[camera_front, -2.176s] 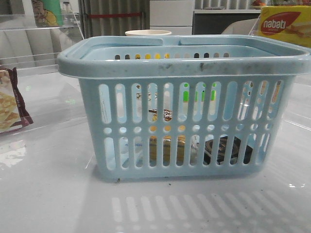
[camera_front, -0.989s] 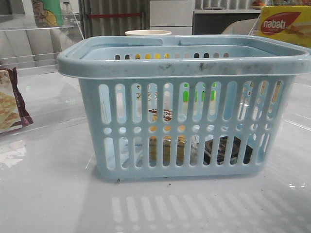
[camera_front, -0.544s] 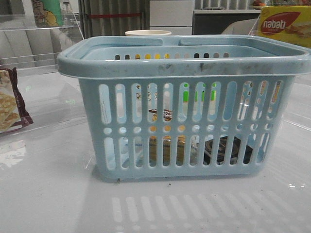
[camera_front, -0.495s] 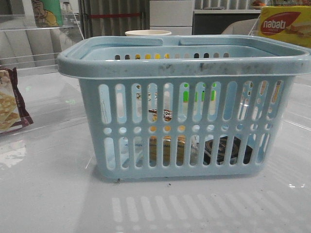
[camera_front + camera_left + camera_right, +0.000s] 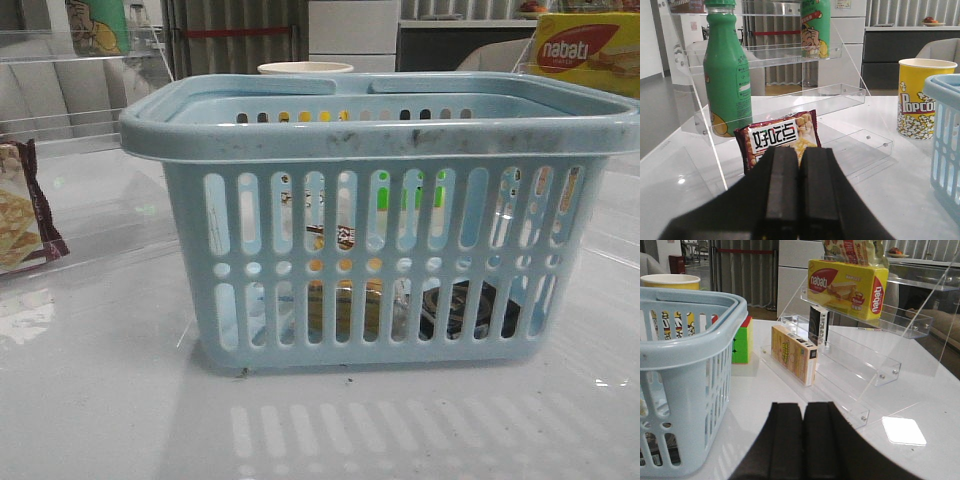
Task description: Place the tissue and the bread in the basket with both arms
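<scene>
The light-blue basket (image 5: 380, 135) stands in the middle of the table in the front view. Through its slots I see the golden-brown bread (image 5: 345, 305) lying inside on its floor and the dark tissue pack (image 5: 465, 310) lying inside to the right of it. My left gripper (image 5: 799, 150) is shut and empty, to the left of the basket (image 5: 945, 130), facing a cracker packet. My right gripper (image 5: 802, 405) is shut and empty, low over the table to the right of the basket (image 5: 685, 365). Neither gripper shows in the front view.
A dark-edged cracker packet (image 5: 780, 137), a green bottle (image 5: 729, 80) and a clear shelf stand on the left. A popcorn cup (image 5: 917, 105) stands behind the basket. On the right, a clear rack holds a nabati box (image 5: 847, 282) and a yellow carton (image 5: 792, 354); a green cube (image 5: 740, 345) sits nearby.
</scene>
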